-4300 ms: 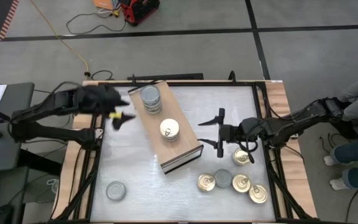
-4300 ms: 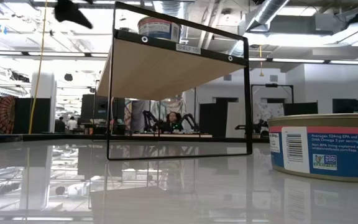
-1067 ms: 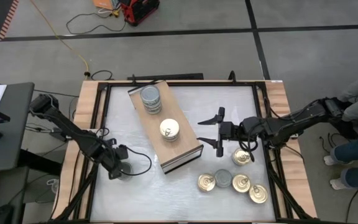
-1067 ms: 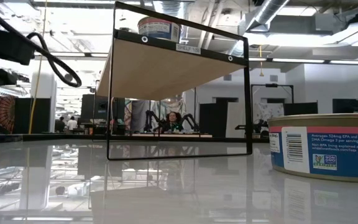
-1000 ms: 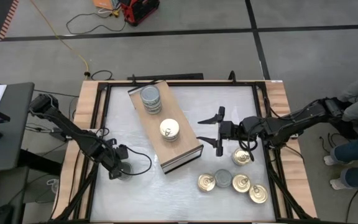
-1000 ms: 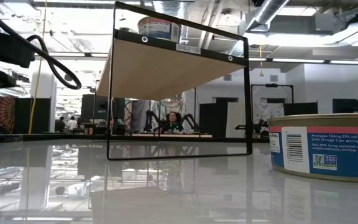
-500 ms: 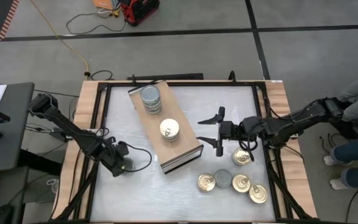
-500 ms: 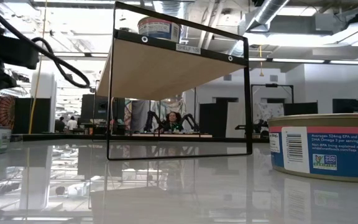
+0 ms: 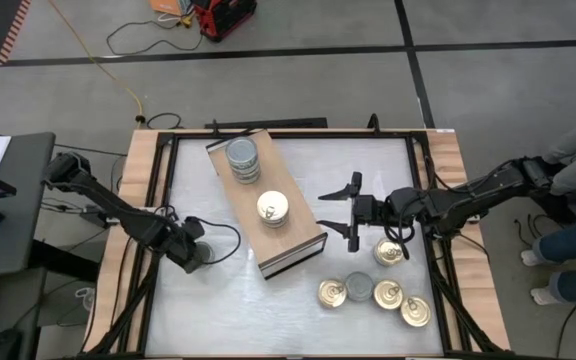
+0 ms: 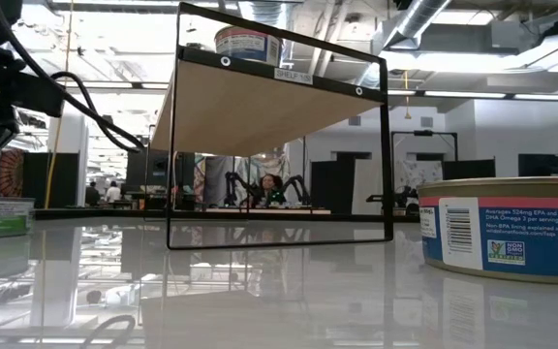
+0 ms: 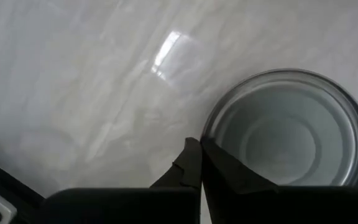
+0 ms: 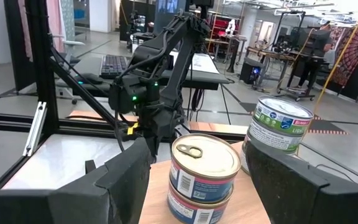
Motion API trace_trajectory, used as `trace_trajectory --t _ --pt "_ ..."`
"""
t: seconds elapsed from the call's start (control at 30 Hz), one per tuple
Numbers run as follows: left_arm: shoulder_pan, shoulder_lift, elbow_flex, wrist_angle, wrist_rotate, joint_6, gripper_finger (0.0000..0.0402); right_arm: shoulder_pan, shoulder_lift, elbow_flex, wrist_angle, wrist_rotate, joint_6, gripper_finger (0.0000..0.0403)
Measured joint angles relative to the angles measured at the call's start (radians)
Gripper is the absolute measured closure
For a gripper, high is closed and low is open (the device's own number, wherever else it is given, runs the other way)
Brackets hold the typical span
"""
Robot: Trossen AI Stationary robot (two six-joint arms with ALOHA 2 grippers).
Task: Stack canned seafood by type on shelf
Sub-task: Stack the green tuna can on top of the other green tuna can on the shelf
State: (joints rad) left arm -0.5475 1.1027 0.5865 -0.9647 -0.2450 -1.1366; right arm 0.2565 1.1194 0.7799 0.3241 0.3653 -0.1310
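the left gripper sat low at the table's left side, its fingers pressed together, tips against the rim of a silver-topped tin that stood on the white surface. the right gripper hung right of the shelf, its fingers spread apart and holding nothing. on the shelf stood a stack of silver tins and a stack of gold pull-tab tins. five more tins lay grouped near the table's front right
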Motion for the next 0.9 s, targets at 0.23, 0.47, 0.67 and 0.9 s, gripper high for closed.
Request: trace_trajectory --t 0.23,0.47,0.67,0.9 --pt "0.025 -0.043 -0.003 0.086 0.061 0.175 0.0401 0.0 0.0 0.0 0.001 0.0 0.003 0.0112" --pt "0.08 -0.136 -0.004 0.089 0.088 0.288 0.0401 0.0 0.0 0.0 0.002 -0.001 0.003 0.0112" --pt "0.095 -0.229 -0.002 0.111 0.051 0.231 0.0394 -0.001 0.0 0.0 0.001 -0.001 0.002 0.0112" --pt "0.162 -0.318 0.006 0.109 0.042 0.27 0.03 -0.001 0.0 0.0 0.002 -0.001 0.002 0.0112"
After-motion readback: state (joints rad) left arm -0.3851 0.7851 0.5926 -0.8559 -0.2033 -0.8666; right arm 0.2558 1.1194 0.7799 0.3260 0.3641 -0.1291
